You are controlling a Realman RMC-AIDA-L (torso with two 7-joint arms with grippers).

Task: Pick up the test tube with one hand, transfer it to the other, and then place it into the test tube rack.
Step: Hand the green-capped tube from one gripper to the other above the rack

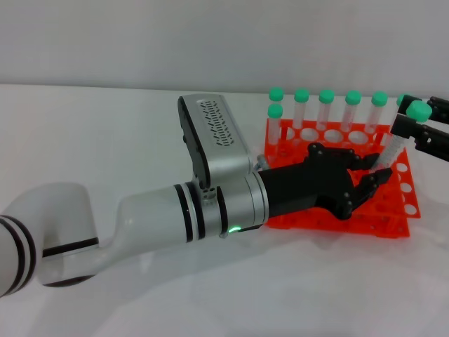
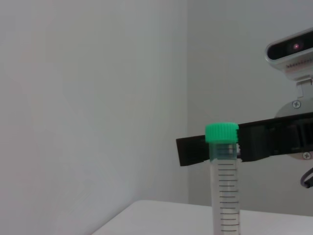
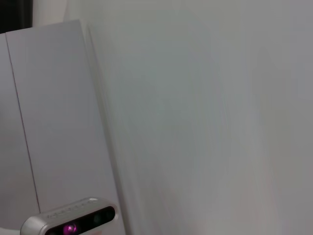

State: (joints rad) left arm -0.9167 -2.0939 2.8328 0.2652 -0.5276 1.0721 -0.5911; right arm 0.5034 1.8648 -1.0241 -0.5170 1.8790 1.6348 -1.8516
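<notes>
The test tube [image 1: 391,149], clear with a green cap, is tilted above the right side of the orange test tube rack [image 1: 393,219]. My left gripper [image 1: 375,172], black and clawed on the arm with the green light, reaches across the rack and is shut on the tube's lower end. My right gripper [image 1: 410,121] comes in from the right edge and sits at the tube just under the cap. In the left wrist view the tube [image 2: 223,196] stands upright in front of the right gripper [image 2: 259,147]. The right wrist view shows none of these things.
Several green-capped tubes [image 1: 326,98] stand in the rack's back row, and one [image 1: 275,112] at its left. The left forearm [image 1: 210,210] lies across the white table to the left of the rack. The right wrist view shows only a wall and a camera housing [image 3: 68,225].
</notes>
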